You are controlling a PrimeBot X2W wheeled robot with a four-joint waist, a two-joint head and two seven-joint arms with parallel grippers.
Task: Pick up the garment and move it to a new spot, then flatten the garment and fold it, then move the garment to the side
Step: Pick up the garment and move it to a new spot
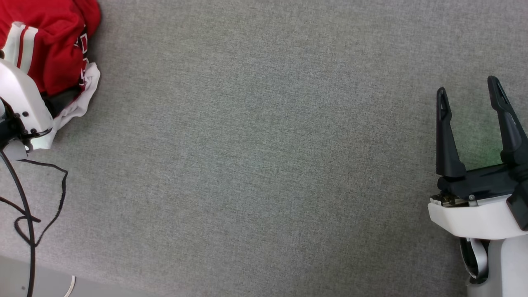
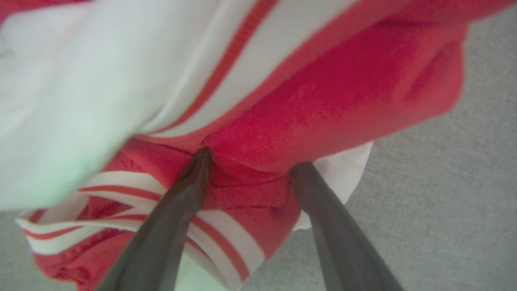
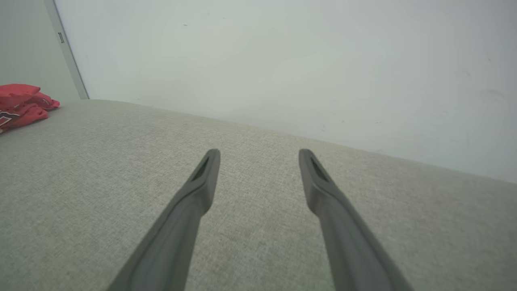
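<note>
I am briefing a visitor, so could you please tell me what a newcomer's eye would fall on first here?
The crumpled red garment with white striped trim, heaped at the head view's upper left on the grey fabric surface, stands out at once. The left gripper presses its tips into that red cloth, jaws spread, while the right gripper hangs at the lower right, jaws open, over bare fabric.

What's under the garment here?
The garment lies bunched on the grey surface. The open left gripper pokes into its folds. Anything beneath the heap is covered.
</note>
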